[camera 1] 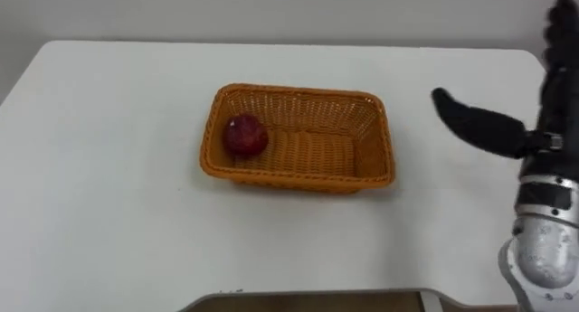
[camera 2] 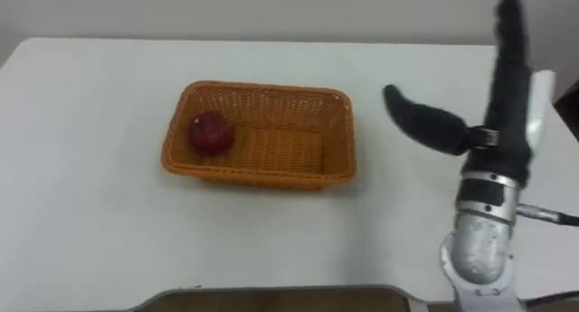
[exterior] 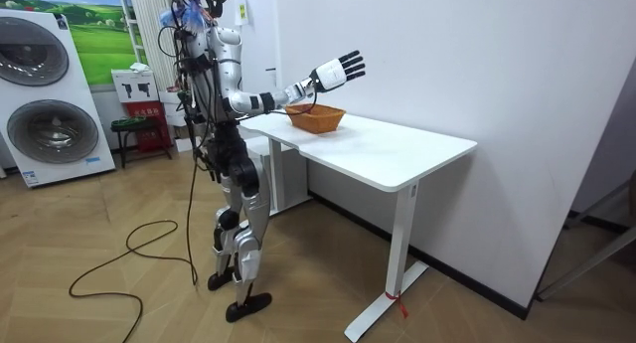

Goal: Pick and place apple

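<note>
Left eye view and right eye view both catch the right hand [camera 2: 511, 113] raised at the robot's right, its dark fingers [camera 2: 508, 41] straight and pointing up, the thumb [camera 2: 425, 122] spread out sideways toward the basket [camera 1: 308, 174]. The hand is wide open and holds nothing.

The apple [camera 1: 245, 135] lies inside the basket, well apart from the fingers, off to their left. It sits at the end of the basket farthest from the thumb tip, against the end wall there. The rest of the basket's floor and its nearer end wall lie between the apple and the thumb.

The apple is round and dark red, with a pale glint on its skin. The basket is rectangular, of tightly woven orange-brown wicker, with walls flaring outward and rounded corners. It stands on a smooth white table [camera 1: 109, 185] with rounded corners. The fingers look matt black, and the wrist below them is a silvery metal cylinder.

From the room view the robot stands upright at the table's long front side, its right arm stretched over the tabletop, the open hand held higher than the basket.
</note>
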Robot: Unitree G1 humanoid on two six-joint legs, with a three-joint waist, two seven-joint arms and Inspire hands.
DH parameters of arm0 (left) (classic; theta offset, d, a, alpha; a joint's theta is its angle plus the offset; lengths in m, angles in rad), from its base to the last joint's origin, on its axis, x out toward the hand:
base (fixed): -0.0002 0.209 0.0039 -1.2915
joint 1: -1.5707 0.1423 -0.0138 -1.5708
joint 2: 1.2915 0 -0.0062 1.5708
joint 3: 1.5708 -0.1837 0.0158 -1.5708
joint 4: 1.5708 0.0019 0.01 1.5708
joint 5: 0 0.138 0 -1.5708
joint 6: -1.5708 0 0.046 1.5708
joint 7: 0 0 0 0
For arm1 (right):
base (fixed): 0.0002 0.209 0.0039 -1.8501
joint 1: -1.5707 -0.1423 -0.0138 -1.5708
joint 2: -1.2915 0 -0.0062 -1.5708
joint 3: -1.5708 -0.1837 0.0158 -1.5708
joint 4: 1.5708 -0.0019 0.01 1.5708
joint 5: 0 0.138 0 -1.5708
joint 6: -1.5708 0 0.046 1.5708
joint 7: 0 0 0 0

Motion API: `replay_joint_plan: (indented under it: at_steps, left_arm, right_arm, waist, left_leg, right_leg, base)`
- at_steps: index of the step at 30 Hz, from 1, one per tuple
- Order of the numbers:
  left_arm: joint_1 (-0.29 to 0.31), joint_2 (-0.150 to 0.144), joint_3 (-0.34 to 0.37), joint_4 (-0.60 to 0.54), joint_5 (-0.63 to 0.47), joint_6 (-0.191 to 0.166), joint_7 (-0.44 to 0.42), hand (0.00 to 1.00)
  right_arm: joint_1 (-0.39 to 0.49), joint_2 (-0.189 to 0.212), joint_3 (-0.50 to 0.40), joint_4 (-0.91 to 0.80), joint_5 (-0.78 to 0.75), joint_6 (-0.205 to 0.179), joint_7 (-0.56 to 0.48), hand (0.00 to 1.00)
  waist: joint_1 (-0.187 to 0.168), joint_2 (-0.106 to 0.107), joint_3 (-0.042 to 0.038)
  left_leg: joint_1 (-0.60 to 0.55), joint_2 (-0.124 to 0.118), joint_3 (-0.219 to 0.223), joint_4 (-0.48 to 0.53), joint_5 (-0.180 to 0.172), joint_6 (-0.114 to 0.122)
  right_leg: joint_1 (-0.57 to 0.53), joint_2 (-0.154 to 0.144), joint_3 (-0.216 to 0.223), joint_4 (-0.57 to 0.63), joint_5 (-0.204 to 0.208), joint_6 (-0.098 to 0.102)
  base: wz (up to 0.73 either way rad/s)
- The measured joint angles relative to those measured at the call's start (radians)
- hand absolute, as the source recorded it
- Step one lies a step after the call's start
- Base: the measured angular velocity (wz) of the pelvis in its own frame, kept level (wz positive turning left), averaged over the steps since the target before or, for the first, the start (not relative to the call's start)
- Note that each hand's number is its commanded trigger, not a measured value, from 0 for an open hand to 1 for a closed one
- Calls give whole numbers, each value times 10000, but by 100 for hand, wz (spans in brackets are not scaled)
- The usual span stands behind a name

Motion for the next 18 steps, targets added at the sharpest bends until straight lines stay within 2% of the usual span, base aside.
replay_joint_plan:
  at_steps: [3, 6, 9, 12, 16, 18]
  left_arm:
    - [235, 26, 318, -107, 36, 13, 80, 0]
    - [448, 31, 487, -275, 77, 46, 191, 0]
    - [558, 29, 583, -422, 87, 120, 279, 0]
    - [492, 24, 717, -417, 95, 214, 432, 0]
    - [481, -74, 1053, -491, 123, 307, 472, 0]
    - [482, -95, 1096, -491, 149, 364, 479, 0]
  right_arm:
    - [2, -50, -1018, 428, 379, -318, -1329, 0]
    - [19, -50, -1781, 1438, 1140, -328, -2251, 0]
    - [118, -26, -2274, 3262, 2174, -313, -2945, 0]
    - [222, -19, -2299, 4771, 2804, -252, -3209, 0]
    - [537, 49, -2276, 7852, 4067, 137, -2851, 0]
    - [702, 166, -2050, 8984, 4531, 270, -2551, 0]
  waist:
    - [-190, -46, 3]
    - [-366, -114, -28]
    - [-682, -57, -30]
    - [-740, 80, -51]
    - [-749, 270, -137]
    - [-738, 367, -109]
  left_leg:
    - [-19, 4, -29, 12, 0, 0]
    - [-32, 3, -46, 46, 0, 0]
    - [-73, -3, -87, 87, -1, 0]
    - [-56, 1, -70, 84, -1, 0]
    - [-25, -3, -21, 12, -2, 0]
    - [-21, -4, -16, 2, -1, 1]
  right_leg:
    - [14, -5, -57, -5, 0, 0]
    - [34, -6, -62, -6, 0, 0]
    - [32, -21, -108, 5, 0, 0]
    - [32, -14, -67, 14, 1, -1]
    - [41, -18, -5, 24, 0, 0]
    - [36, -20, -10, 27, -2, 0]
  base:
    - [3]
    - [2]
    - [4]
    - [-4]
    - [-3]
    - [0]
